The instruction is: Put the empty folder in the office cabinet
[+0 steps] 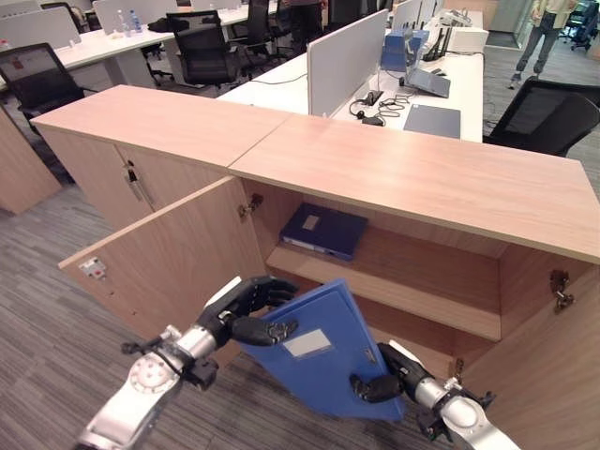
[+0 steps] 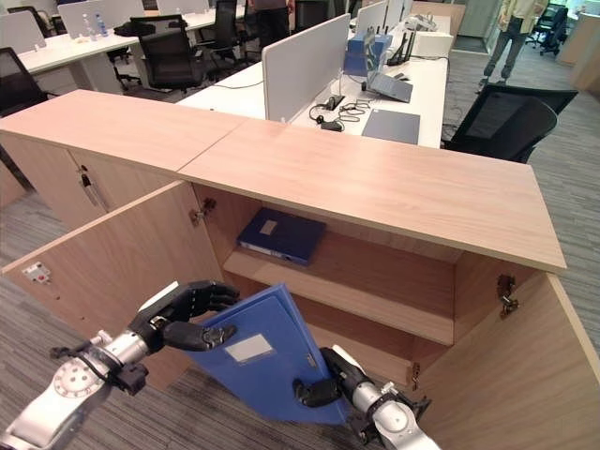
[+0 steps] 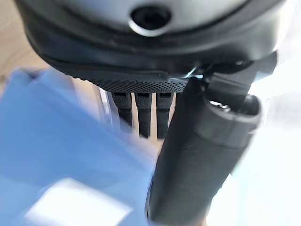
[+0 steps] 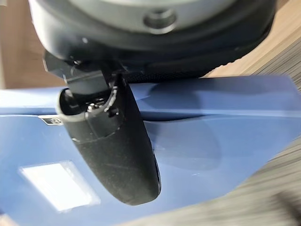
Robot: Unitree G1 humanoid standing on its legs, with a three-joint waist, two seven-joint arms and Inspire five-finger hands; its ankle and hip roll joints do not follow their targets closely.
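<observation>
Holding the folder [image 1: 314, 352] tilted before the open cabinet [image 1: 412, 178], you had the left hand [image 1: 246, 309] letting go at its upper corner and the right hand [image 1: 389, 375] on its lower edge; shelving it remained undone.

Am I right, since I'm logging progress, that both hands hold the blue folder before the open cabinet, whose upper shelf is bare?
Not quite: the upper shelf already carries another blue folder, seen in the left eye view. Only the right hand holds the blue folder before the open cabinet.
</observation>
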